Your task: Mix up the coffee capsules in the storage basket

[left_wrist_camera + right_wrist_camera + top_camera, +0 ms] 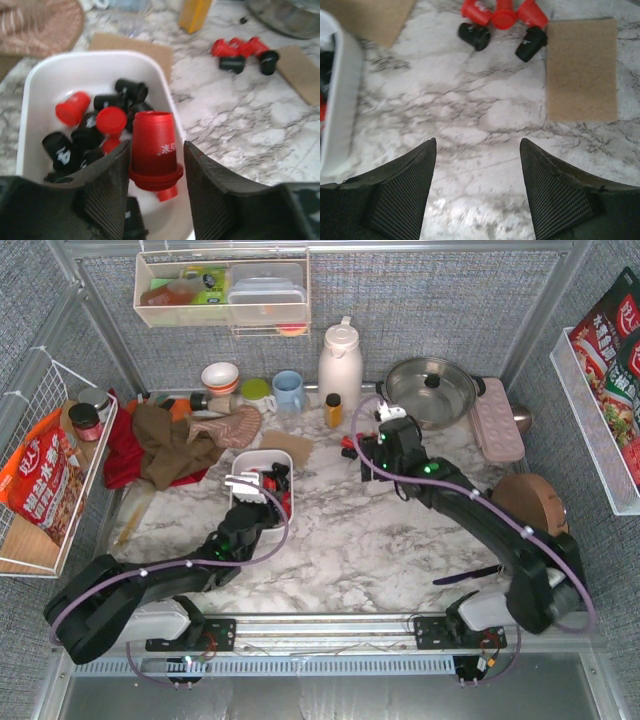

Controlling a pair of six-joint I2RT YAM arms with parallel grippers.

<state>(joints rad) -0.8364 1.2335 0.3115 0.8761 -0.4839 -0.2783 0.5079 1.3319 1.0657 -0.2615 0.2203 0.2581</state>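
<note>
**Red capsule over the basket, right side empty**

My left gripper is about half open around a red capsule, the fingers opening away from its sides. It is above the near right part of the storage basket, close to that rim. Below it the white basket holds a loose heap of coffee capsules, black and red together, some upright and some on their sides.

My right gripper stands wide apart with nothing between its fingers, above bare marble worktop just to the right of the basket's wall. Beyond it five more capsules lie in a tight cluster on the worktop: three red ones at the back and two black ones in front, just beside a tan mat.
</note>
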